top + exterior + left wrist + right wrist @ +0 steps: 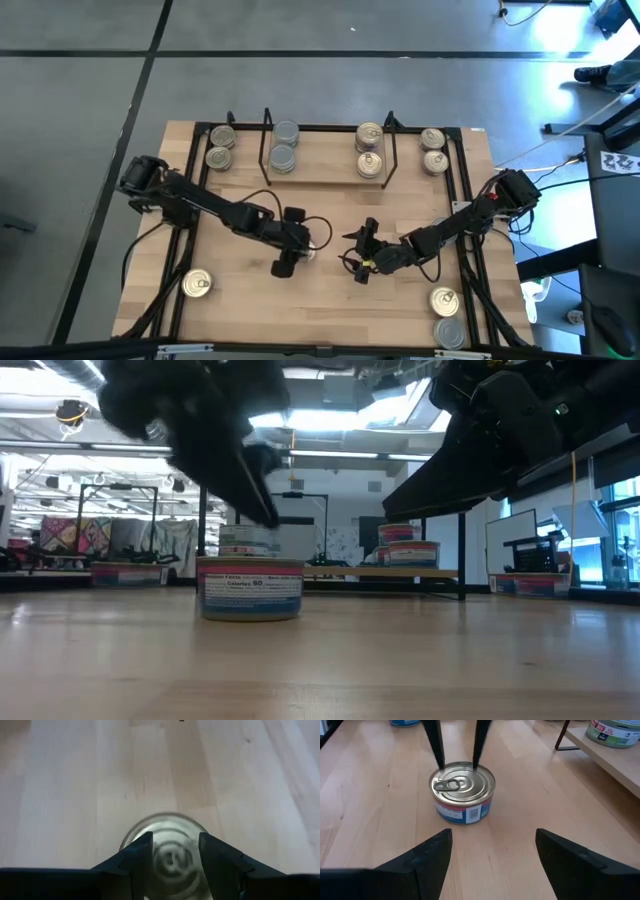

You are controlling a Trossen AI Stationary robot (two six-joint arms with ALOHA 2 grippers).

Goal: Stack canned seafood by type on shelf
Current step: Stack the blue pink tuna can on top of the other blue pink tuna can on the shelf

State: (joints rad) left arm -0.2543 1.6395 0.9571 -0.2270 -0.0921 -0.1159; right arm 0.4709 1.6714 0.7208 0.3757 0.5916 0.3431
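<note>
Directly beneath the left gripper (297,250) sits a flat round silver pull-ring tin (462,791), narrow fingers (436,745) poised above its lid, gripping nothing; the right gripper (492,851), wide, faces it nearby.

shelf (320,170): low black wire rack w/ light wood board, along table's far edge. on it: two silver-top tins (284,146) toward its left, two pull-ring tins (369,150) toward its right. left of shelf, two more tins (220,147); right of it, another pair (433,150). one pull-ring tin (462,791), upright, blue-red label, in front of shelf near table centre. single tin (196,285) at near-left corner; two tins (446,315) at near-right corner.
</note>
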